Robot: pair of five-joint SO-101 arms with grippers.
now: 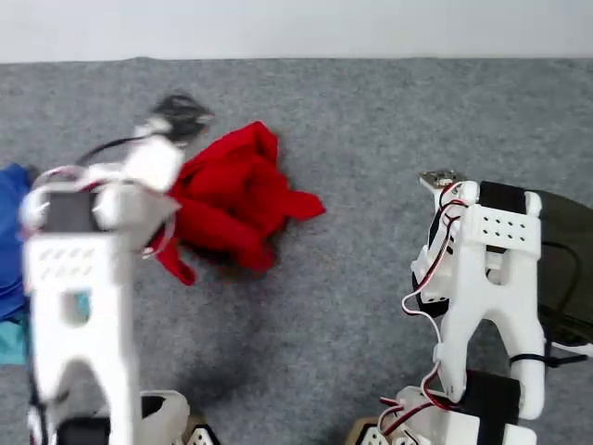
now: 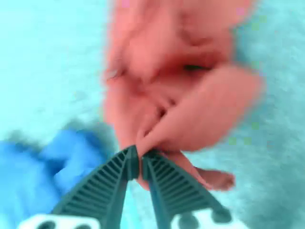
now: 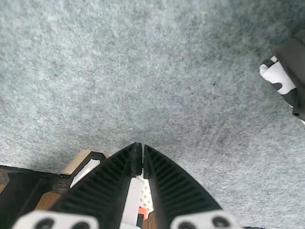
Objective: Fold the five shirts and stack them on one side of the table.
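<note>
A crumpled red shirt [image 1: 236,199] lies on the grey carpeted table [image 1: 371,120], left of centre. My left arm [image 1: 102,222] stands over its near left edge. In the left wrist view my left gripper [image 2: 140,157] is shut on a fold of the red shirt [image 2: 176,90]. A blue shirt [image 1: 11,232] lies at the table's left edge, beside the gripper [image 2: 43,167]. My right arm [image 1: 486,250] is folded back at the near right. My right gripper [image 3: 142,155] is shut with nothing in it, just above bare carpet. A dark shirt [image 1: 567,260] lies at the right edge.
A teal cloth [image 1: 11,338] peeks out under the blue shirt. The dark shirt's white-patterned part [image 3: 281,78] shows beside the right gripper. The table's near edge and the arm's base [image 3: 81,167] lie under the right gripper. Open carpet [image 1: 352,278] spans the middle.
</note>
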